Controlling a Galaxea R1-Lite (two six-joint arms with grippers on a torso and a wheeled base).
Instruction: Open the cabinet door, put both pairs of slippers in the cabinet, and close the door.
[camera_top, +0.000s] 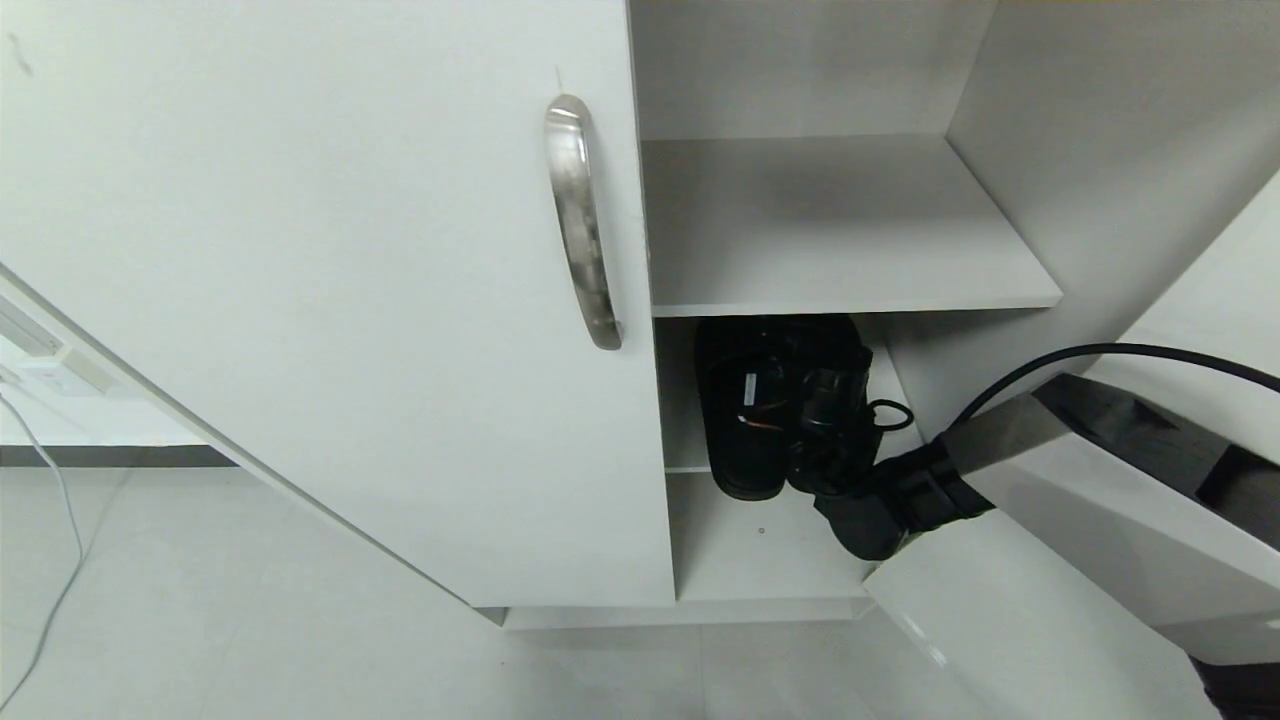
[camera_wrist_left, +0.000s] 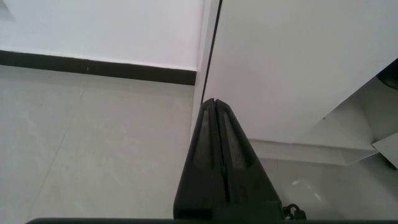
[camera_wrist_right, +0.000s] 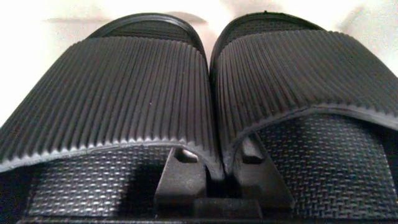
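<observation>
1. Landmark is the middle shelf (camera_top: 850, 240) of the cabinet (camera_top: 1050, 150). The slippers (camera_top: 745, 420), one black pair, lie directly below the shelf. Their toes are tucked in under it and their heels poke out past its front edge.
2. The right gripper (camera_top: 835, 430) is also below the shelf, touching the pair on the side away from the closed door (camera_top: 350, 250). In the right wrist view its fingers (camera_wrist_right: 181, 180) pinch the two adjoining inner walls of the slippers (camera_wrist_right: 124, 93) together, one finger inside each shoe under its ribbed strap.
3. The left gripper (camera_wrist_left: 215, 106) hangs low, apparently well below the shelf on the closed-door side, near the floor (camera_wrist_left: 74, 155). Its fingers are pressed together and hold nothing.
4. Risk: drop. I cannot tell whether the soles rest on the lower board (camera_top: 680, 465) under the shelf or hang in the grip. The heels seem to overhang that board, so letting go here could tip the pair forward and out.
5. Risk: drag-out. The fingers sit under the straps, so a straight pull back may catch a strap and haul a slipper along.
6. Risk: snag. The cable (camera_top: 1100, 352) arcs just off the shelf's front corner and could hook that edge as the arm backs away.
7. Risk: door. Heels left proud of the shelf's front edge would likely stop the door closing — and a skewed pair leaves less room below the shelf for the second pair.
</observation>
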